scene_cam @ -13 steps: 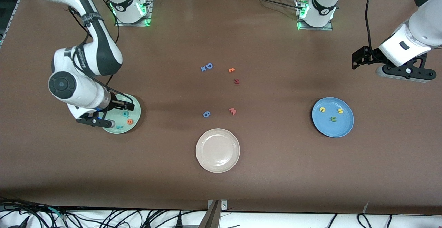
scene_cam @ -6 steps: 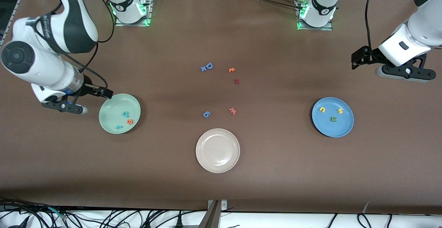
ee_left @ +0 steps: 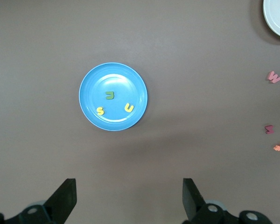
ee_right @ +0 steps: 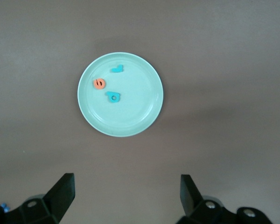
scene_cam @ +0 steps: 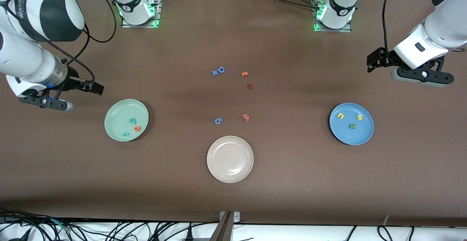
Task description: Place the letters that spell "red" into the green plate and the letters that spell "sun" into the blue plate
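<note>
The green plate (scene_cam: 116, 117) (ee_right: 130, 114) holds an orange "e" (scene_cam: 137, 128) (ee_right: 99, 83), a teal "d" (scene_cam: 132, 120) (ee_right: 113, 96) and a small teal "r" (scene_cam: 126, 134) (ee_right: 116, 69). In the blue plate (scene_cam: 362, 131) (ee_left: 115, 78) lie a yellow "s" (scene_cam: 359, 117) (ee_left: 100, 111), a yellow "u" (scene_cam: 340, 116) (ee_left: 129, 108) and an olive "E" (scene_cam: 352, 125) (ee_left: 110, 95). My right gripper (scene_cam: 95, 88) (ee_right: 126, 184) hangs open and empty over bare table beside the green plate. Open and empty too, my left gripper (scene_cam: 373, 64) (ee_left: 129, 186) hovers over bare table beside the blue plate.
A beige plate (scene_cam: 230, 159) sits nearest the front camera, mid-table. Loose letters lie in the middle: a blue "D" (scene_cam: 220, 69) with a blue "x" (scene_cam: 215, 73), an orange piece (scene_cam: 244, 74), a dark red "R" (scene_cam: 250, 86), a pink "w" (scene_cam: 246, 117) and a blue "6" (scene_cam: 218, 120).
My right gripper has risen off the green plate and swung out toward the right arm's end of the table. The left arm has shifted only slightly. The letters have not moved.
</note>
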